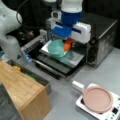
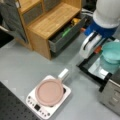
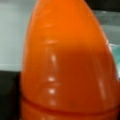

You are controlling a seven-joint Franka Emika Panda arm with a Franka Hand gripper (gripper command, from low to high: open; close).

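My gripper [image 1: 68, 42] hangs just in front of the toaster oven [image 1: 102, 37], shut on an orange carrot-shaped toy [image 1: 68, 46]. The carrot fills the wrist view [image 3: 67, 65], narrow end up, hiding the fingers. It hangs at the rim of a teal bowl [image 1: 57, 48] that sits on the metal tray [image 1: 75, 58] pulled out over the open oven door. In a front view the carrot [image 2: 98, 49] shows as a small orange patch between the white hand and the bowl [image 2: 112, 51].
A pink pan [image 1: 97, 98] rests on a white induction cooker [image 1: 110, 113] near the table's front; both also show in a front view, pan [image 2: 49, 92] on cooker [image 2: 35, 105]. A wooden cabinet [image 2: 50, 20] has an open drawer [image 2: 66, 31] holding yellow and green items.
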